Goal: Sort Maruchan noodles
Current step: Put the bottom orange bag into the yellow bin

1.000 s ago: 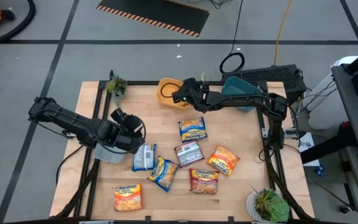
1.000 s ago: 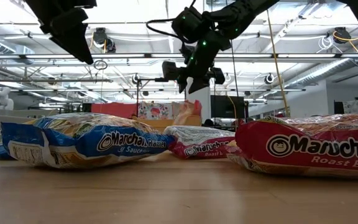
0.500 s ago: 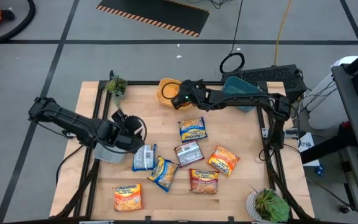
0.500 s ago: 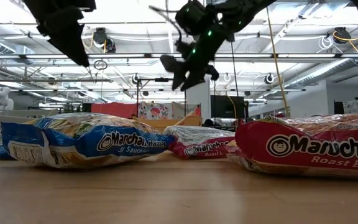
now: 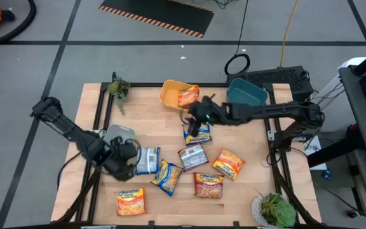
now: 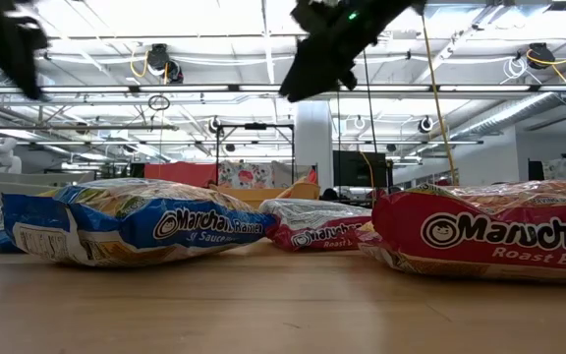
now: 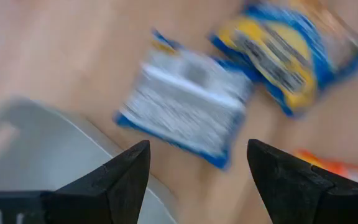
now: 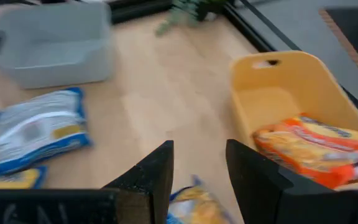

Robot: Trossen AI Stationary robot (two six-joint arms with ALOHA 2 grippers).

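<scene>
With one orange packet already in the yellow bin, the empty, open right hand hovered beside that bin, likely needing another orange packet next, while the left hand, also open and empty, hung farther off.

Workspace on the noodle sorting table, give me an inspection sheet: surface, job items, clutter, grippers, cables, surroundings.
Surface: wooden table, bare between packets.
Job's things: one orange packet in the yellow bin; seven noodle packets loose mid-table, including a silver-grey packet.
Clutter: grey bin, teal bin, two small plants at corners.
Grippers: left gripper open, empty, above the silver-grey packet; right gripper open, empty, near the yellow bin.
Cables: cords on the floor behind the table.
Surroundings: nobody seen.
</scene>
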